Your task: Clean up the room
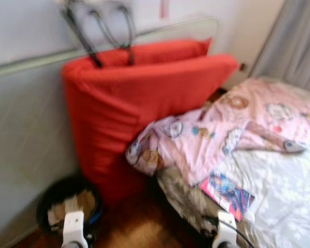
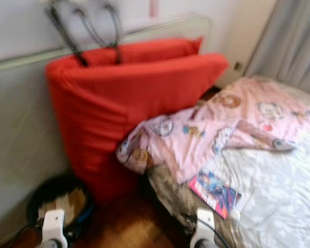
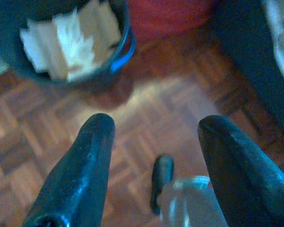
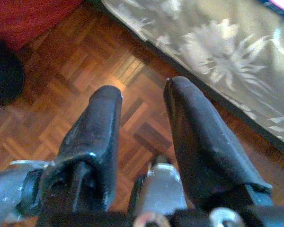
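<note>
A bedroom with parquet floor (image 3: 33, 142) fills our view: a bed (image 1: 284, 196) at lower right, one folded red mattress (image 1: 139, 103) propped against the wall at centre. We count one pink patterned blanket (image 1: 217, 129) crumpled over the bed's corner, one colourful booklet (image 1: 228, 194) near the bed edge, and one dark bin (image 3: 61, 42) holding paper at lower left. We judge this an approach step, nothing grasped yet. Our left hand (image 3: 154, 142) hangs wide apart over the floor; our right hand (image 4: 143, 113) is narrowly parted, empty. Next we likely reach for the booklet.
</note>
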Controlling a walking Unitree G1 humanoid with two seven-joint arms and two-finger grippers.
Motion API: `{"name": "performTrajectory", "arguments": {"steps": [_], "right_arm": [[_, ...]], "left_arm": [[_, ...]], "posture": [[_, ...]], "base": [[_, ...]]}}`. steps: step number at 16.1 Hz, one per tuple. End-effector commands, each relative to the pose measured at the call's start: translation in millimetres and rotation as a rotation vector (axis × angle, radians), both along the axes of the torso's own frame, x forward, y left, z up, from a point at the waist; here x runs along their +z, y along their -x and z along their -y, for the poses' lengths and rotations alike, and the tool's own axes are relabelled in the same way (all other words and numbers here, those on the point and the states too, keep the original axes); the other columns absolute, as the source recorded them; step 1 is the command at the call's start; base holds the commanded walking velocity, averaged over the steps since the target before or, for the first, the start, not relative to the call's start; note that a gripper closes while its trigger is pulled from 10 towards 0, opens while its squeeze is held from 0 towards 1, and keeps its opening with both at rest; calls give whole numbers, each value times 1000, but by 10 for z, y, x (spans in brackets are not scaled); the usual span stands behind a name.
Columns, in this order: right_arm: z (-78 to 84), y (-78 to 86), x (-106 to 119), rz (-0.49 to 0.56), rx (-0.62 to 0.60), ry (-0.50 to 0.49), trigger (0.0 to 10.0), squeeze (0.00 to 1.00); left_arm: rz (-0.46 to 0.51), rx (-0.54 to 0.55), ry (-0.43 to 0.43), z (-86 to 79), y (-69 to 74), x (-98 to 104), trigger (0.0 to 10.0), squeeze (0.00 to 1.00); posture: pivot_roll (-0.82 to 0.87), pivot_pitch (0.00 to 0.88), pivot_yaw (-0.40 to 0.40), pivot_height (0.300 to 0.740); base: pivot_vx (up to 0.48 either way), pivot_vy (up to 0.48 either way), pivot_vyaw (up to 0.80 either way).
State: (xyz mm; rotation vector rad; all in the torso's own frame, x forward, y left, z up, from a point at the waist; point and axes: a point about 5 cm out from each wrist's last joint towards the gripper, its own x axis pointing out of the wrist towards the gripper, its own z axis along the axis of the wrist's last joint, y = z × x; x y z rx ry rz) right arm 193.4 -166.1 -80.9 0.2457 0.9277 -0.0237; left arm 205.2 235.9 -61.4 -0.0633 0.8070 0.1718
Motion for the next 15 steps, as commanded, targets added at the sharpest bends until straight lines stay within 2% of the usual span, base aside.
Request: {"name": "performTrajectory", "arguments": {"steps": [1, 6, 11, 12, 13, 14, 15], "right_arm": [[121, 82, -31, -25, -20, 25, 10000, 0], [120, 72, -22, 2, -54, 17, 10000, 0], [120, 18, 42, 141, -70, 16, 10000, 0], [124, 4, 73, 200, -79, 15, 10000, 0], [130, 2, 84, 224, -86, 13, 10000, 0], [142, -6, 115, 277, -79, 19, 10000, 0], [145, -1, 123, 294, -64, 28, 10000, 0]], "left_arm": [[9, -7, 24, 82, -35, -2, 10000, 0], [56, -38, 22, 82, -63, 31, 10000, 0], [210, -75, -11, 69, -113, 131, 10000, 0], [273, -84, -27, 73, -173, 195, 10000, 0], [361, -119, -55, 112, -450, 394, 10000, 0], [536, -188, -80, 230, -896, 811, 10000, 0], [569, -203, -84, 251, -910, 847, 10000, 0]], "posture": [[79, 0, -36, 740], [77, 0, -29, 740], [53, 0, -11, 740], [41, 0, -9, 740], [37, 0, -11, 740], [37, 0, -14, 740], [34, 0, -16, 740]], "base": [[296, 0, 0], [0, 0, 0], [0, 0, 0], [0, 0, 0], [0, 0, 0], [0, 0, 0], [0, 0, 0]]}}
